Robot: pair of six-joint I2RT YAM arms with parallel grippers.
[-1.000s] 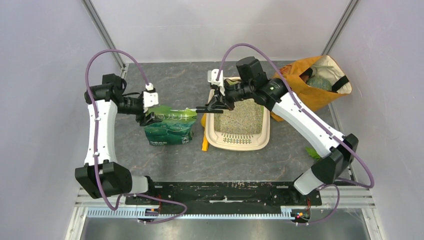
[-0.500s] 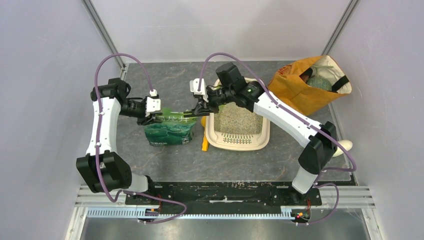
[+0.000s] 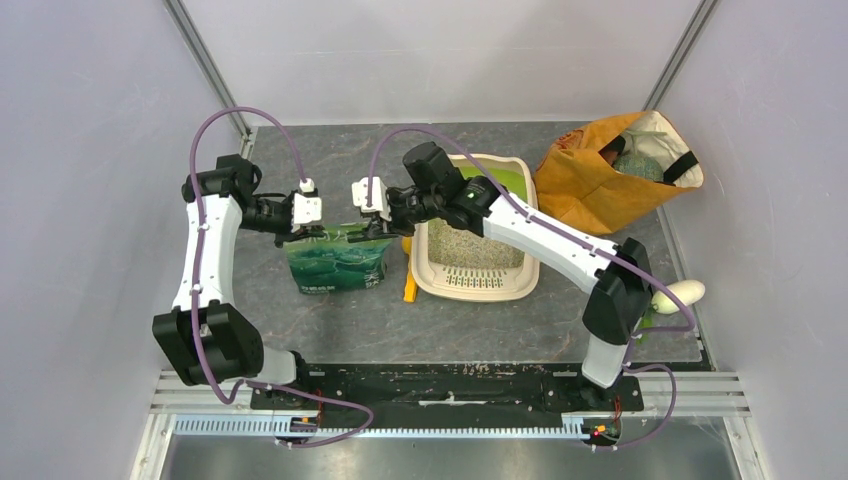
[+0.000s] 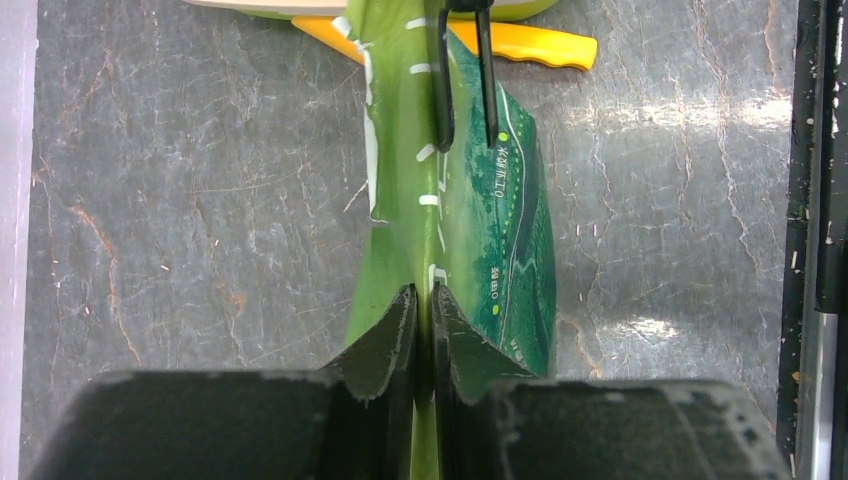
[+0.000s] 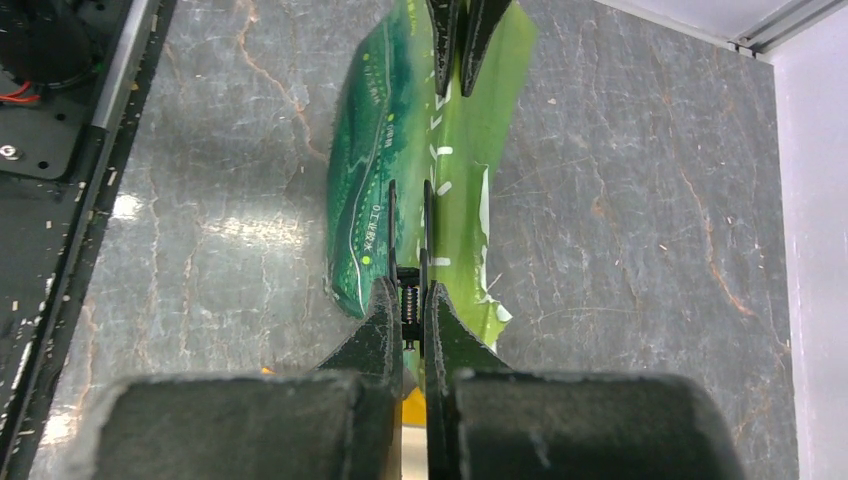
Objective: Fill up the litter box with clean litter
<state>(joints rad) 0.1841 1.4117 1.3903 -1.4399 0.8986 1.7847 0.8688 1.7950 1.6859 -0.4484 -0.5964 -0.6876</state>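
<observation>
1. Litter box [image 3: 534, 258] sits on the table right of centre, its slotted grate nearest my bases. I judge it rigid, light plastic that can slide if knocked. It needs no grip, only care not to nudge it.
2. Green bag [image 3: 335, 265] stands just left of the litter box, a printed film pouch with a flattened top edge. I judge it soft, slick and bottom-heavy, likely to sag or fold if lifted by its middle. The flat top strip looks like the firmest place to hold.
3. Yellow scoop [image 3: 408, 287] lies on the table between bag and box.
4. My left gripper [image 4: 422, 300] is clenched on the bag's top edge at its left end, fingers pressed flat against the film.
5. My right gripper [image 5: 408, 292] is clamped on a black tool, hovering at the right end of that same edge.
6. Black tool [image 4: 442, 90] has two thin prongs and a small spring. The prongs are both on the near side of the bag's top strip. I cannot tell whether they are biting into the film.
7. Clean litter [image 3: 470, 245] covers the tray's near half as pale grains, and the far end shows bare green. I judge it loose and quick to scatter, so it should be poured low over the box.
</observation>
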